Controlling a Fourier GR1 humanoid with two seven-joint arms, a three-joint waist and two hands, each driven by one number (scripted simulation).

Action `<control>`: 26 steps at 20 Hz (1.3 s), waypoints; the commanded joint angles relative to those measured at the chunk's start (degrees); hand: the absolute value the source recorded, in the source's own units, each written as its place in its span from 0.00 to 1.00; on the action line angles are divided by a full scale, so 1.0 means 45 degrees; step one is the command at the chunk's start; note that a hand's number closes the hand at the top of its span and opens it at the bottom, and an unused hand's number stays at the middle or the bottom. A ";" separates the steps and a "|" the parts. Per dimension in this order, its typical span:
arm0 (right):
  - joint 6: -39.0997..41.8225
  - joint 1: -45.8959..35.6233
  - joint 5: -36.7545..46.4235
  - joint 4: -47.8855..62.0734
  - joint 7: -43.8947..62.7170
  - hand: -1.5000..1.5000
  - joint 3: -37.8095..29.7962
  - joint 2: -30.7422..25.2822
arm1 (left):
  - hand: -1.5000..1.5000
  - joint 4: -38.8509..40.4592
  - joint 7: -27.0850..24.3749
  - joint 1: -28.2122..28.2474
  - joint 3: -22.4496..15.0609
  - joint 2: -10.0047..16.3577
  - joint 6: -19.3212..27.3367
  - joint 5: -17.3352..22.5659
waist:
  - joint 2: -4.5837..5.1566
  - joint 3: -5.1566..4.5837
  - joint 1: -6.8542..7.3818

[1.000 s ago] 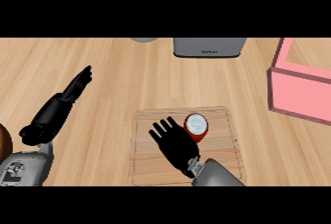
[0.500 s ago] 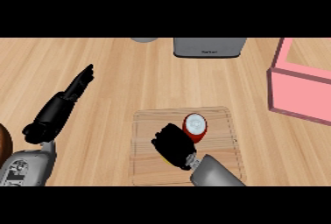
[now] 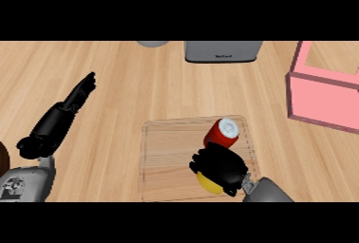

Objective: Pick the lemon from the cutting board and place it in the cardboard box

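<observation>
The yellow lemon (image 3: 208,183) lies near the front right of the wooden cutting board (image 3: 165,156), mostly hidden under my right hand (image 3: 221,166). That hand's fingers are curled down round the lemon. A red can with a white top (image 3: 222,132) stands tilted on the board just beyond the hand, touching or almost touching the fingers. The pink box (image 3: 324,90) with an open top sits at the far right. My left hand (image 3: 70,107) rests open at the left, fingers straight and pointing away, off the board.
A grey appliance (image 3: 223,51) stands at the back centre, and a grey round object (image 3: 153,43) shows at the back edge to its left. Bare wooden counter (image 3: 133,85) lies between the board and the box.
My right hand has moved mainly to the right across the board and curled its fingers shut round the lemon, which now shows as a yellow patch under it. The left hand has not moved.
</observation>
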 commanded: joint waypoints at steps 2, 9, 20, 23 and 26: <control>-0.0807 0.2254 -0.2630 -0.2506 -0.3573 1.00 -0.1446 -0.3327 | 0.50 0.0053 -0.0023 -0.0018 0.0089 0.0002 0.0153 -0.0144 | 0.0005 0.0004 -0.0302; -0.1963 0.4162 -0.4802 -0.6075 -0.5972 1.00 -0.4352 -0.6244 | 0.50 0.0242 -0.0208 0.0057 0.0258 0.0060 -0.0156 0.0081 | -0.0003 -0.0009 -0.0250; 0.0753 0.3732 -1.1058 -0.6933 -0.1857 1.00 -0.9363 -0.5323 | 0.50 -0.0163 -0.0017 -0.0066 0.0151 -0.0079 -0.0181 0.0018 | 0.0065 -0.0024 0.0173; 0.0895 0.2895 -1.1908 -0.5227 -0.1640 1.00 -1.0956 -0.5765 | 0.50 0.0321 -0.0174 -0.0205 -0.0043 -0.0171 -0.0328 -0.0087 | 0.0114 -0.0010 0.0242; 0.1775 0.0725 -1.2659 -0.4324 0.0360 1.00 -1.1541 -0.6296 | 0.50 -0.0169 0.0415 -0.0514 -0.0441 -0.0602 -0.0003 -0.0348 | 0.0121 -0.0014 0.0411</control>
